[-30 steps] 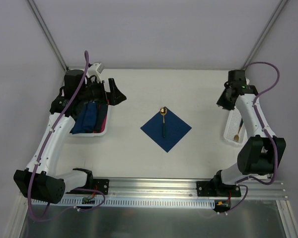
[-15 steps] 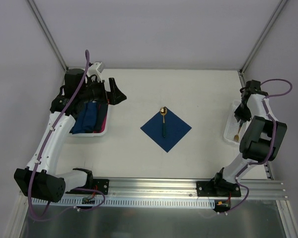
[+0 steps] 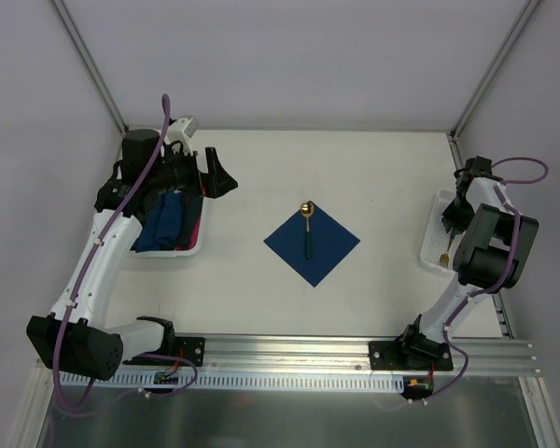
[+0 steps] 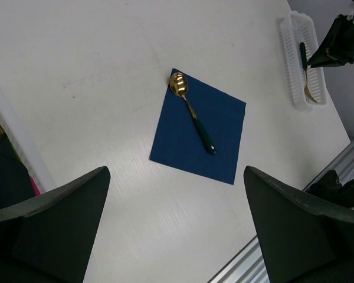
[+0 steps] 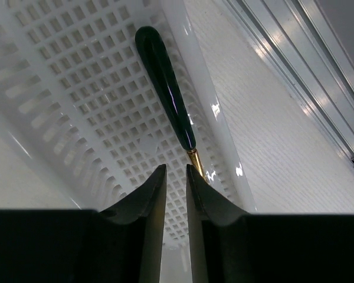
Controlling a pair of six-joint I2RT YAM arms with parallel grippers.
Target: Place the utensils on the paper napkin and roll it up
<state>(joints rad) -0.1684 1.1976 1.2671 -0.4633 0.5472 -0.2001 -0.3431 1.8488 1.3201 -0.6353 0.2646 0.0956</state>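
The paper napkin (image 3: 313,245) lies flat as a diamond in the middle of the table (image 3: 373,168), and one of the utensils, a spoon (image 4: 192,112), rests along its diagonal, gold bowl at the upper corner and dark handle toward the centre; we judge this lengthwise placing is meant to let the sheet wrap around it later. A second utensil, a fork (image 4: 307,73) with a dark handle and gold tines, sits in the white perforated tray (image 3: 429,245) at the right edge. The right gripper (image 5: 176,177) hangs directly over it there. Its fingers are narrowed to a thin slit with nothing between them, the fork's gold neck just beside one tip, so we take it to be lining up a pick. At upper left the left gripper (image 4: 177,236) is spread wide and carries nothing, hovering by the white bin (image 3: 191,250) that holds finished dark blue rolls (image 3: 168,219), apparently kept clear of the work.
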